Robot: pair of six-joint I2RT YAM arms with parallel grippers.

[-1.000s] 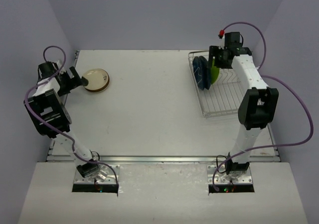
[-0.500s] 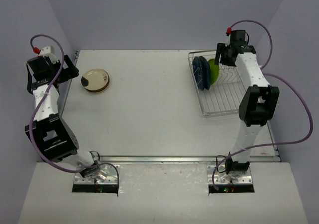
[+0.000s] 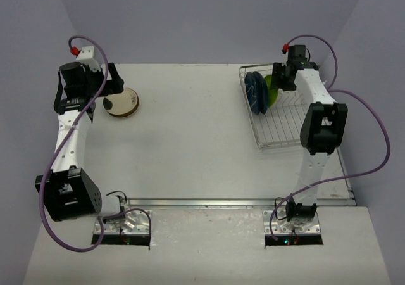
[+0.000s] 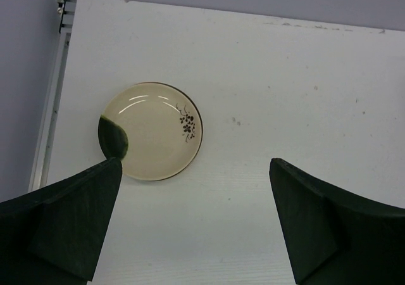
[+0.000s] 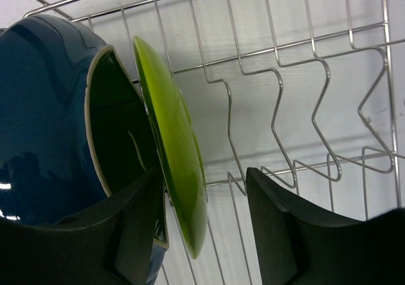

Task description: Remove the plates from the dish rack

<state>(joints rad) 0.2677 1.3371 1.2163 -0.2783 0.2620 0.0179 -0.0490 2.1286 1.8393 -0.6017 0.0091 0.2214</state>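
The dish rack (image 3: 286, 125) stands on the white table (image 3: 190, 152), ahead of the right arm's base. The rack's near half shows only bare wire and upright prongs. At its far left end three plates stand on edge between the prongs. One is a lime green plate (image 5: 177, 171). Just outside it, toward the rack's left wall, is a dark blue plate (image 5: 38, 107) with a pale rim, its hollow face turned toward the green one. Whether the two touch cannot be told.

The right gripper (image 5: 205, 234) sits over that far end of the rack, its jaws astride the green plate's rim. One finger is between the blue plate and the green, close against the green plate's front. The other stands clear of its back, with rack wire showing in the gap. The jaws are parted and have no hold on the plate.

Well to the left of the rack, about level with its far end, a cream plate (image 4: 152, 130) lies flat on the table. It has a dark green patch and a small flower sprig. The left gripper (image 4: 196, 225) hangs above it without touching, jaws spread wide and holding nothing.
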